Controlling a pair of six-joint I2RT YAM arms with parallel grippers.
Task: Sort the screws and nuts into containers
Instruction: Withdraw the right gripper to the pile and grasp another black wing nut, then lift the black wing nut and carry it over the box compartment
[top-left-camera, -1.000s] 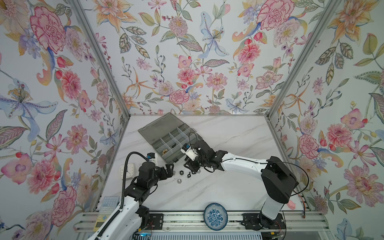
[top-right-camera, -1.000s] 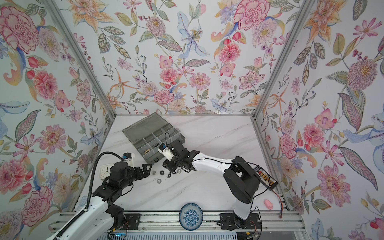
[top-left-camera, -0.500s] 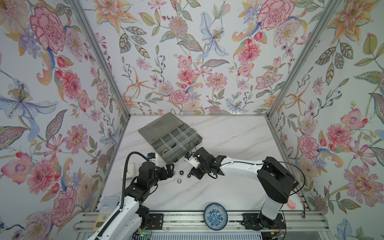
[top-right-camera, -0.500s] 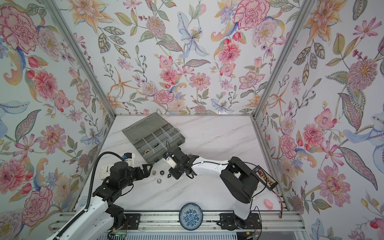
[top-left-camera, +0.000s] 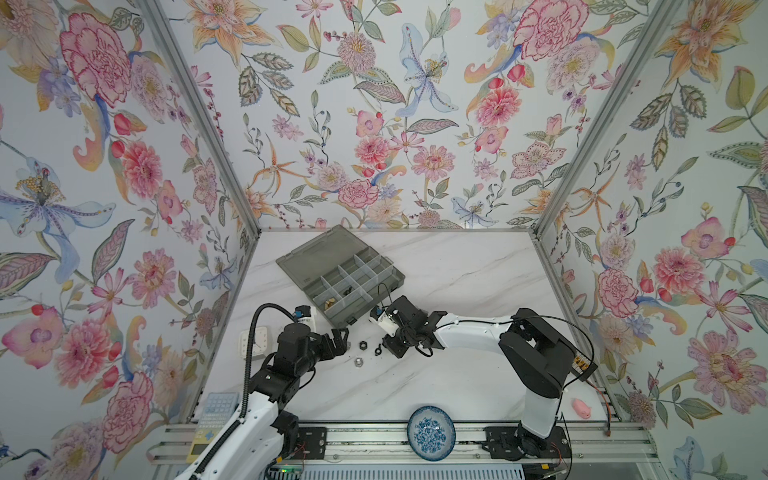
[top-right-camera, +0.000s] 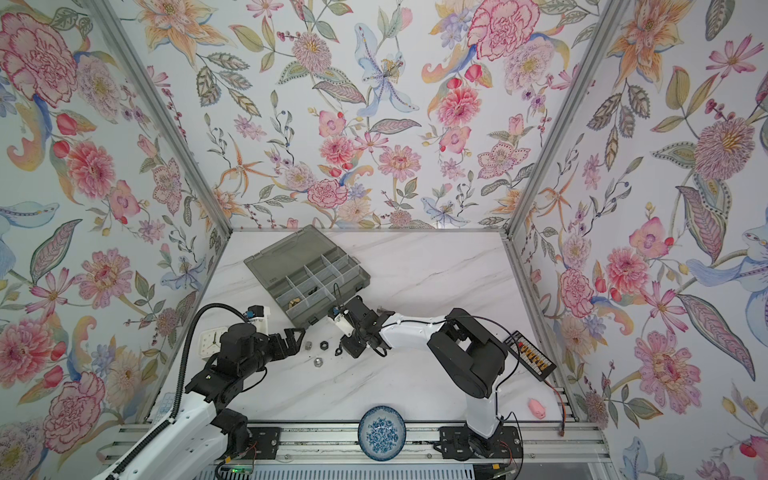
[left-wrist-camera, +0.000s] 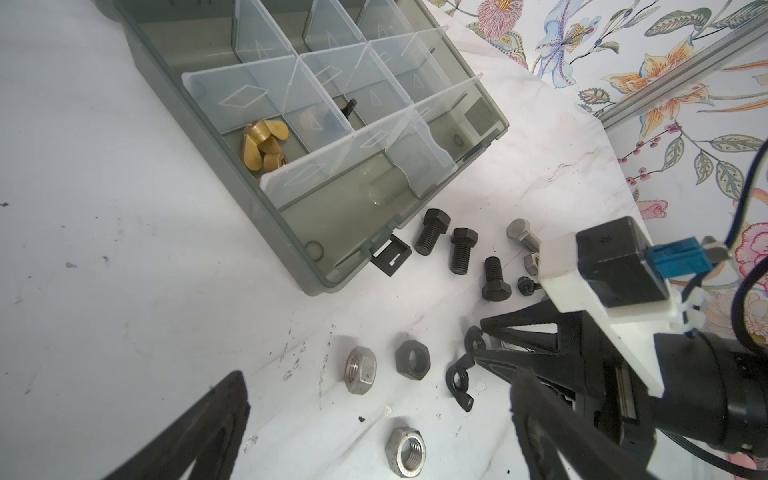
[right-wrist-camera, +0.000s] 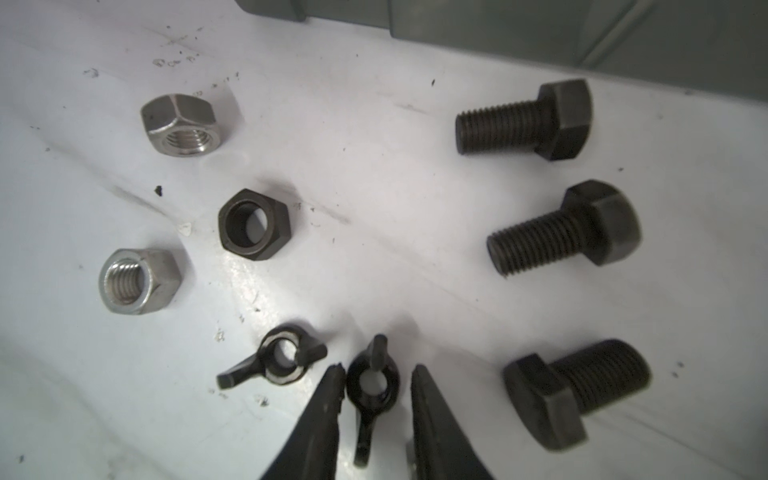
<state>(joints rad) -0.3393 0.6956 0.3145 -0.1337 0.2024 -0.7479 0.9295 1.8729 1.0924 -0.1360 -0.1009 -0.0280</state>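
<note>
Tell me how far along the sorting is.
Done: brass-coloured wing nuts lie in one compartment of the grey plastic organizer box. In hand: the right gripper straddles a black wing nut, not yet clamped. Remaining: another black wing nut, silver hex nuts, black hex nut, black hex-head bolts.

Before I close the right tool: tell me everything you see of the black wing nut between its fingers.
The black wing nut is small, glossy dark metal by its look: a round ring with a hole and two thin wings on opposite sides. It lies on the white table between the open fingers of the right tool; one finger seems to touch its ring, the other stands clear.
</note>
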